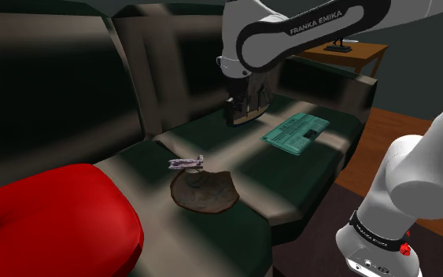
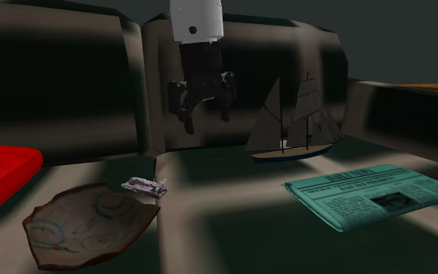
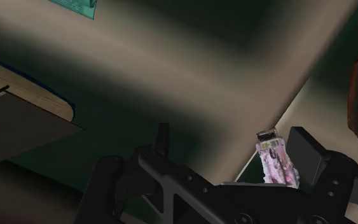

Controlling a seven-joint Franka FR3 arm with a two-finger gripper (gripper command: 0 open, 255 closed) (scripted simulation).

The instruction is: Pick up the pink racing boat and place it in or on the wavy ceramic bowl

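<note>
The all-black two-finger gripper point(image 2: 206, 118) hangs above the dark green and beige sofa seat point(image 2: 233, 210). Its fingers point(image 3: 163, 137) are spread wide apart and hold nothing.

The small pink racing boat point(image 2: 145, 185) lies flat on the seat, well below the fingertips. In the wrist view it appears in the gap between the fingers, close to one of them, with no contact.

The brown wavy shallow bowl point(image 2: 85, 223) lies just beside the boat, on the side away from the fingers. Contact between boat and rim cannot be determined.

A model sailing ship with grey sails point(image 2: 293, 124) stands on the seat behind the fingers. A folded teal newspaper point(image 2: 373, 194) lies flat further off
</note>
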